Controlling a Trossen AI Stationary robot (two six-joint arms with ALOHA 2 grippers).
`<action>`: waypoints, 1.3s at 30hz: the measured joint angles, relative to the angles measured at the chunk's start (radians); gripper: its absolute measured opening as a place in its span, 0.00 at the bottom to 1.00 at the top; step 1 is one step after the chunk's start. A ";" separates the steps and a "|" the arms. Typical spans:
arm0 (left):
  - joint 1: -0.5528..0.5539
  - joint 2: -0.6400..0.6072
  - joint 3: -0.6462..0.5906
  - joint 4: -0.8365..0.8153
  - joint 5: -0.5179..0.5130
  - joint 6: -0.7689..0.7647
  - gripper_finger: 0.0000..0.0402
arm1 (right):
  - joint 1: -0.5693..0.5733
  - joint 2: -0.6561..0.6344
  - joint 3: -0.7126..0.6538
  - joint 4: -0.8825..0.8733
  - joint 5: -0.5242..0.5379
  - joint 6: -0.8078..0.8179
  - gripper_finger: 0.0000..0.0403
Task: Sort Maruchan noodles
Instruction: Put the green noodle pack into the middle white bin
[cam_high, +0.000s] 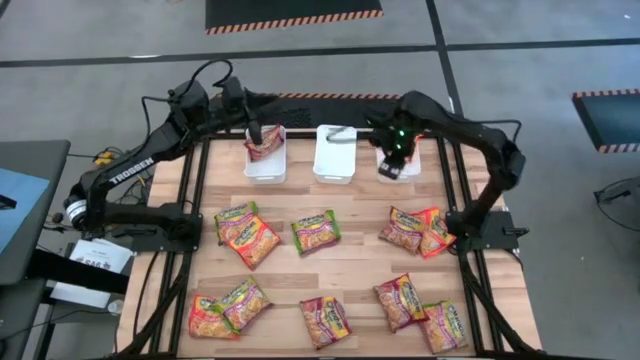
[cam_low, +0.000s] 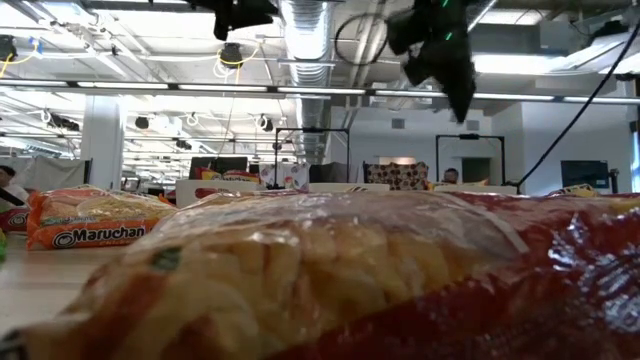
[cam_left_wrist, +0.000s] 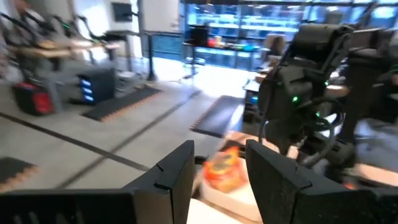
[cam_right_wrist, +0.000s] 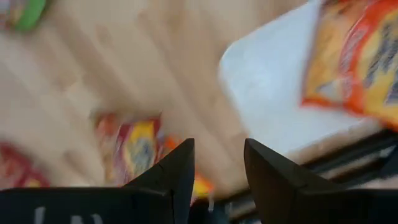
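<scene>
Several Maruchan noodle packets lie flat on the wooden table, among them a green-edged one (cam_high: 315, 232) and an orange-edged one (cam_high: 435, 232). Three white bins stand in a row at the far edge. The left bin (cam_high: 265, 165) holds a red-edged packet (cam_high: 266, 145). My left gripper (cam_high: 255, 130) hangs open and empty above that bin; its wrist view (cam_left_wrist: 219, 149) looks toward my right arm. My right gripper (cam_high: 392, 165) hangs open and empty over the right bin (cam_right_wrist: 273, 93), in which an orange-edged packet (cam_right_wrist: 354, 62) lies.
The middle bin (cam_high: 335, 152) stands between the two grippers. In the low view one packet (cam_low: 350, 280) fills the foreground and another (cam_low: 90, 220) lies at the left. Black frame rails (cam_high: 195, 200) run along the table's sides.
</scene>
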 joint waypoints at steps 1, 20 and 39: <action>0.000 -0.006 0.000 -0.010 0.023 -0.025 0.33 | 0.017 -0.020 -0.018 0.000 -0.007 0.014 0.41; -0.178 -0.019 0.000 -0.333 0.309 -0.275 0.33 | 0.471 -0.352 -0.225 0.051 -0.007 0.504 0.41; -0.341 -0.018 -0.008 -0.926 0.116 -0.303 0.33 | 0.750 -0.268 -0.230 0.234 -0.002 0.634 0.41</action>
